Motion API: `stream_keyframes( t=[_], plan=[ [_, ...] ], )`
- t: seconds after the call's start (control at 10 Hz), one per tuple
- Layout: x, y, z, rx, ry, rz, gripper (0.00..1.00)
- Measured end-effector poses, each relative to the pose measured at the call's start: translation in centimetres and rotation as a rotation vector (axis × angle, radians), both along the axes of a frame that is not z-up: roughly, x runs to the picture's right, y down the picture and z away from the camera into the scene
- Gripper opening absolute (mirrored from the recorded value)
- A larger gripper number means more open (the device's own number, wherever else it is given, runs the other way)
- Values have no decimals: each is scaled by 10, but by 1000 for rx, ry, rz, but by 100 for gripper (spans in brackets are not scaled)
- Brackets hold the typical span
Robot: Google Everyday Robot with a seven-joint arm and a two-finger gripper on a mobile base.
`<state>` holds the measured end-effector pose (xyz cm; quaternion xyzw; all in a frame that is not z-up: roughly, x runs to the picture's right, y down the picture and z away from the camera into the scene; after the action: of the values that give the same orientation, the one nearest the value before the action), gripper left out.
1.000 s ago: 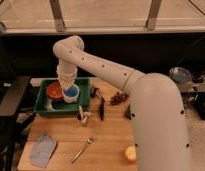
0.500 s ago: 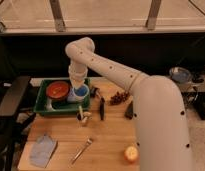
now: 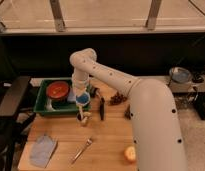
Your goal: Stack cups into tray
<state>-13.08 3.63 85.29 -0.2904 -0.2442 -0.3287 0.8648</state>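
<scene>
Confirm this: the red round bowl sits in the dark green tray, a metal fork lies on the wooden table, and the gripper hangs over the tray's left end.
Wrong only about the gripper: the camera view shows it over the right end of the dark green rectangular plastic tray, holding a white cup with a blue inside. The red round bowl in the tray and the metal fork on the wooden table are right.

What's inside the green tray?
The green tray holds a red bowl. The gripper holds a white cup with a blue inside above its right end.
</scene>
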Motion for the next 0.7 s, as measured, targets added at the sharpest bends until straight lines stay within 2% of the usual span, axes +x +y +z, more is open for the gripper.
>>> stream_keyframes(
  t=[0.5,0.6,0.7],
  plan=[
    [-3,11,0,-37,11,-49,70],
    [-4,11,0,-40,11,-56,77],
    [-6,12,0,-42,9,-64,80]
  ],
)
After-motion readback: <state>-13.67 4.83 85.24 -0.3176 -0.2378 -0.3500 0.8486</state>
